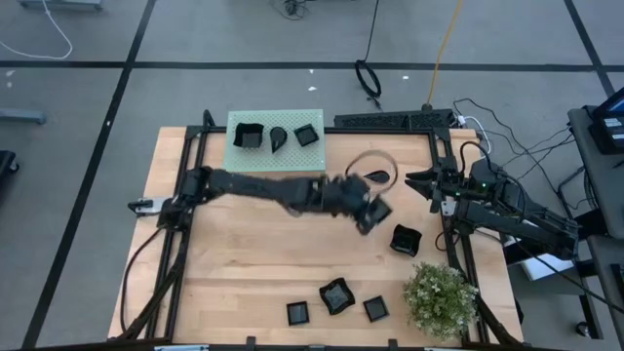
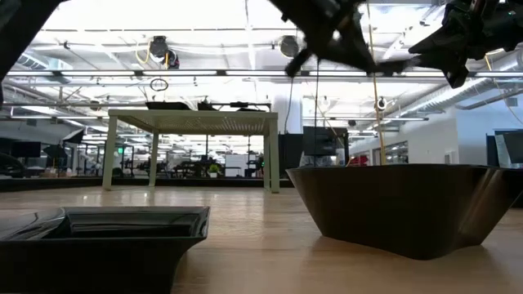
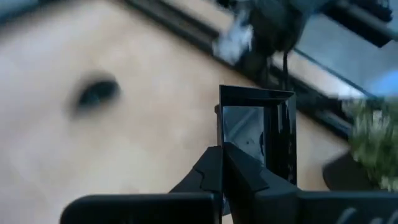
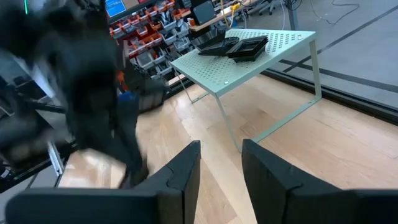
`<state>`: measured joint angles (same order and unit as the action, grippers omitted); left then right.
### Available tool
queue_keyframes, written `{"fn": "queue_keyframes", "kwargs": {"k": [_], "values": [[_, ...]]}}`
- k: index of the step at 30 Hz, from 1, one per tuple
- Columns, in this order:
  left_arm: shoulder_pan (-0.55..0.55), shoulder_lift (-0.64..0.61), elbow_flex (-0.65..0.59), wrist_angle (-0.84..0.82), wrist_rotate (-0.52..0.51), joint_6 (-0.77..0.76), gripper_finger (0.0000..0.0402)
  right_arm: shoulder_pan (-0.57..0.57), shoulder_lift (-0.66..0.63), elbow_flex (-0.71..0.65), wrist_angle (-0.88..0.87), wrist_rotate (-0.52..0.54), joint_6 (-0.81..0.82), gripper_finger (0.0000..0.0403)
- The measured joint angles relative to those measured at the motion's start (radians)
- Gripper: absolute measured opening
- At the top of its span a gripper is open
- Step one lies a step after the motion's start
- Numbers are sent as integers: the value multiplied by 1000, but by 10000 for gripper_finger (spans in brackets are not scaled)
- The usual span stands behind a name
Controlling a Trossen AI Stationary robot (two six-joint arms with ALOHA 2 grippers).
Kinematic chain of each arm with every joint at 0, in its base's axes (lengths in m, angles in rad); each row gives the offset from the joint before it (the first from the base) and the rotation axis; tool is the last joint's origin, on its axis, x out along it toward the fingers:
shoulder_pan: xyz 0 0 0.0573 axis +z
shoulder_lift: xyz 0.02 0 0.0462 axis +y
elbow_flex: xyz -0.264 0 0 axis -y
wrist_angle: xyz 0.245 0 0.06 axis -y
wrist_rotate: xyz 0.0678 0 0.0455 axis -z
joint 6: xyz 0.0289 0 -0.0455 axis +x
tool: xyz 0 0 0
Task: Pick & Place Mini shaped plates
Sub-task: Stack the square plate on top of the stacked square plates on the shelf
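My left gripper [image 1: 366,210] reaches across the table's middle and is shut on a small square black plate [image 1: 379,213], also seen in the left wrist view [image 3: 256,140]. A teardrop plate [image 1: 380,177] lies on the table just beyond it. A square plate [image 1: 405,239] rests flat nearer the right. Three more plates [image 1: 336,295] lie near the front edge. Three plates [image 1: 276,136] sit on the green perforated platform [image 1: 239,156]. My right gripper [image 4: 221,163] is open and empty at the table's right side [image 1: 425,183]. My left gripper pinches one side wall of the square plate [image 3: 222,127] between its two shut fingers [image 3: 239,171], near a corner. The plate sticks out beyond the fingertips. It is lifted clear of the table.
A small potted plant [image 1: 441,297] stands at the front right. The green platform stands on thin legs [image 4: 227,121] at the far side. Black frame rails [image 1: 453,244] run along the table's left and right sides. Two plates [image 2: 400,208] fill the low view's foreground.
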<state>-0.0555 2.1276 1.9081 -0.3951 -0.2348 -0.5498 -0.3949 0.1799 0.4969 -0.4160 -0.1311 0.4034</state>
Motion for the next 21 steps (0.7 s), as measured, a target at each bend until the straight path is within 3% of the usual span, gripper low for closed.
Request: {"fn": "queue_keyframes", "kwargs": {"k": [7,10,14,21], "values": [[149,-1,329,-409,3,341,9,0,0,0,0,0,0,105],[223,-4,431,-612,102,401,5,0,0,0,0,0,0,105],[304,-49,414,-736,208,491,7,0,0,0,0,0,0,105],[393,-88,410,-873,186,618,9,0,0,0,0,0,0,105]]}}
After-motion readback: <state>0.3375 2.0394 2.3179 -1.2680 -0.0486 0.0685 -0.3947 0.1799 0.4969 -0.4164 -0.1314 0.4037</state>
